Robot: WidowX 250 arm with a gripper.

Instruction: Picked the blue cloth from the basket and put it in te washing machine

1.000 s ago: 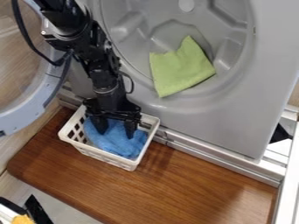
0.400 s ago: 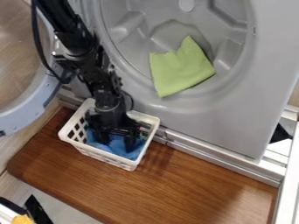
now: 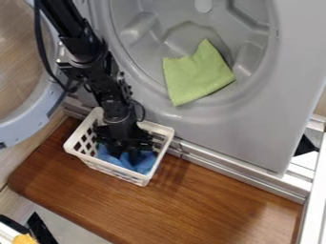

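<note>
Your black metal gripper point(image 3: 126, 153): left of frame centre, inside the white plastic lattice basket point(image 3: 117, 172), at the crumpled blue cloth point(image 3: 144, 164). You cannot tell whether it is open or closed. Upper centre: green fabric cloth point(image 3: 194, 76) in the grey washing machine point(image 3: 255, 119).

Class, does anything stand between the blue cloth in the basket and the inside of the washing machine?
The basket's machine-side wall does, so the blue cloth probably needs lifting over it. The door of the washing machine is open, off to one side; a green cloth lies at the opening.
</note>
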